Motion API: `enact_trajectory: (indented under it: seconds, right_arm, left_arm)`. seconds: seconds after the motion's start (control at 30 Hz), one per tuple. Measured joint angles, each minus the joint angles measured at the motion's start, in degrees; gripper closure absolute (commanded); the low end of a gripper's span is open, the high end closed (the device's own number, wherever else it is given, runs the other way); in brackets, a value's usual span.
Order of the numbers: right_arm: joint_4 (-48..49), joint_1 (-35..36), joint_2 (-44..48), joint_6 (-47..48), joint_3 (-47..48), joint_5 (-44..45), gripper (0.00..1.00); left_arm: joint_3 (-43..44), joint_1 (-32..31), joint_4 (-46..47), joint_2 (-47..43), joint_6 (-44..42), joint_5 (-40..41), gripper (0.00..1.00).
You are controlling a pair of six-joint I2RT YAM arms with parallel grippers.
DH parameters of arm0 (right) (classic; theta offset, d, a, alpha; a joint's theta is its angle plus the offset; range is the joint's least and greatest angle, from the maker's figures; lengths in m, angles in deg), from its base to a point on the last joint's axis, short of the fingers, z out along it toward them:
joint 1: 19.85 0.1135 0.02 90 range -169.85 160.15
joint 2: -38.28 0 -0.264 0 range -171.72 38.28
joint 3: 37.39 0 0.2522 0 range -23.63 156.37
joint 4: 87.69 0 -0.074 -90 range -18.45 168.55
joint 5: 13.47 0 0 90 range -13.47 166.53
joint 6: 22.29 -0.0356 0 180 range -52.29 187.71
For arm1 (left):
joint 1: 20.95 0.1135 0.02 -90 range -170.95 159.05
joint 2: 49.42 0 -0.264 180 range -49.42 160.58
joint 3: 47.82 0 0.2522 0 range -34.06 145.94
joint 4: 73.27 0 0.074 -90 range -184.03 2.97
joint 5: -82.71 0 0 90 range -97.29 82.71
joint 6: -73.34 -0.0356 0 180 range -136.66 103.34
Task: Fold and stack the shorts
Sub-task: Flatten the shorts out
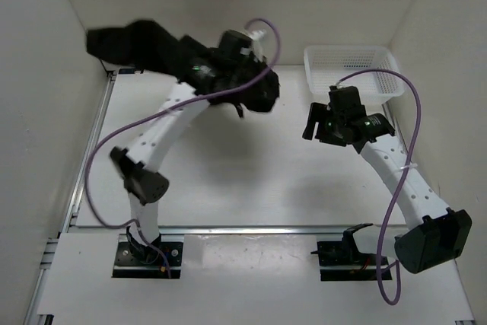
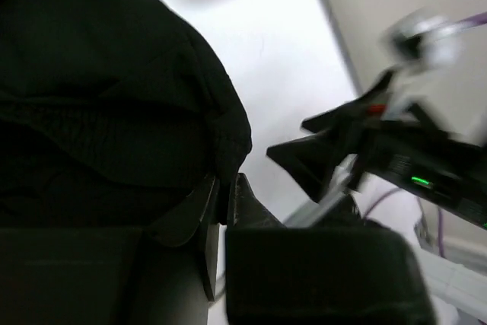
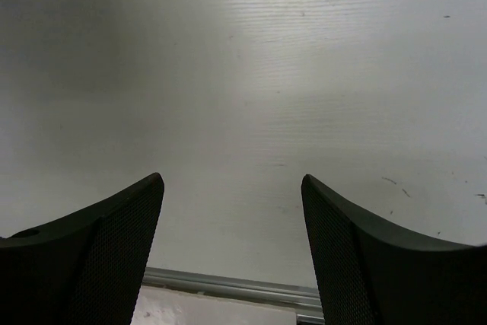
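Note:
The black shorts [image 1: 137, 43] hang lifted above the table at the back left, blurred with motion. My left gripper [image 1: 221, 66] is shut on a fold of them; in the left wrist view the shorts [image 2: 99, 97] fill the left half and their edge is pinched between the jaws of the left gripper [image 2: 225, 192]. My right gripper [image 1: 313, 123] is open and empty over the table in front of the basket. In the right wrist view the right gripper [image 3: 232, 180] shows only bare white table between its fingers.
A white mesh basket [image 1: 351, 68] stands at the back right, just behind the right wrist. White walls enclose the table on the left, back and right. A metal rail [image 1: 251, 229] runs along the near edge. In the left wrist view the right arm [image 2: 396, 157] shows at right.

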Motion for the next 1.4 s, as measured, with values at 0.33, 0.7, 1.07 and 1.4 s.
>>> enact_trajectory:
  seconds: [0.33, 0.7, 1.07, 1.4]
  right_arm:
    - [0.5, -5.3, 8.3, -1.3, -8.4, 2.6, 0.19]
    - [3.2, -4.4, 10.0, -1.2, -15.3, -2.3, 0.18]
    - [6.8, 27.7, -9.7, -1.0, -10.0, 1.1, 0.15]
    - [10.0, 39.0, -29.8, 0.0, -1.8, 8.3, 0.29]
  left_arm:
    - [1.3, -1.1, -4.5, 20.7, 1.8, -7.0, 0.0]
    - [-29.8, 3.8, 3.0, -11.5, -1.9, 0.9, 0.0]
    - [-69.6, 30.6, 8.5, -21.6, 3.8, 1.8, 0.0]
    - [-65.0, 32.6, 12.2, -3.8, 7.1, -0.1, 0.06]
